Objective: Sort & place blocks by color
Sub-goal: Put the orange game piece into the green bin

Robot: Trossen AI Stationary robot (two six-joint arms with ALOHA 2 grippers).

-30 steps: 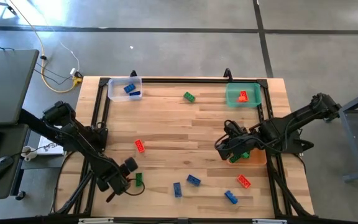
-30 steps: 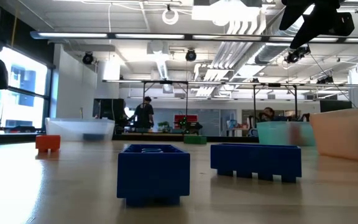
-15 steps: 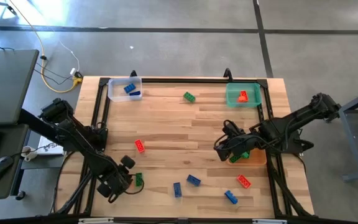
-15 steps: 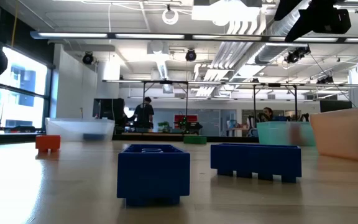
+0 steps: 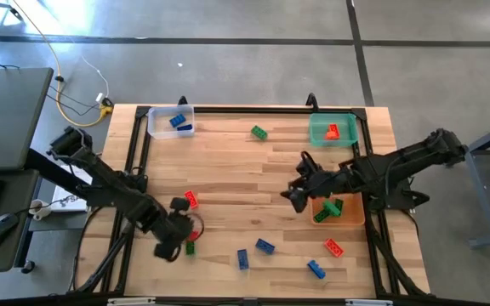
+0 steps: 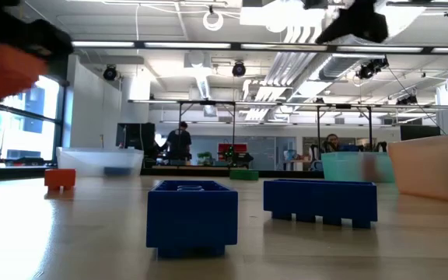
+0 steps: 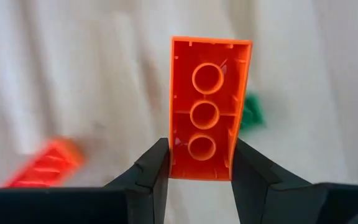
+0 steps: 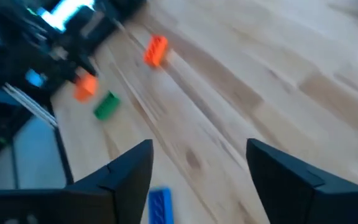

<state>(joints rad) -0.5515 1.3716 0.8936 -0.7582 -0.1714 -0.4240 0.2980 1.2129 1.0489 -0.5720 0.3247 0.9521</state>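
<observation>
My left gripper (image 5: 185, 231) hangs above the table's near left part, shut on a red block (image 7: 207, 106) that shows blurred in the low view (image 6: 2, 70). Below it on the wood lie a green block (image 5: 190, 247) and another red block (image 5: 191, 199). My right gripper (image 8: 194, 168) stands open with nothing between its fingers, left of the orange bin (image 5: 351, 217), where a green block (image 5: 332, 207) lies. More blocks rest flat on the table: blue (image 5: 264, 246), red (image 5: 334, 247) and green (image 5: 259, 132). My left gripper pinches the red block's two long sides (image 7: 178, 168) between its two fingers (image 7: 157, 171), at one end of the block. The fingers point steeply down and lie along the block, which sticks out past their tips. The block is lifted clear, its hollow underside toward the wrist camera.
A clear bin (image 5: 156, 127) with blue blocks stands at the far left, a teal bin (image 5: 317, 132) with a red block at the far right. Three more blue blocks (image 5: 242, 259) (image 5: 316, 269) lie near the front edge. Bare wood spans the table's middle.
My left gripper has risen and gone toward the table's right, rolling about its own line, with the red block lifted off the table. My right gripper has moved toward the table's left, off the orange bin; the green block now lies uncovered in that bin.
</observation>
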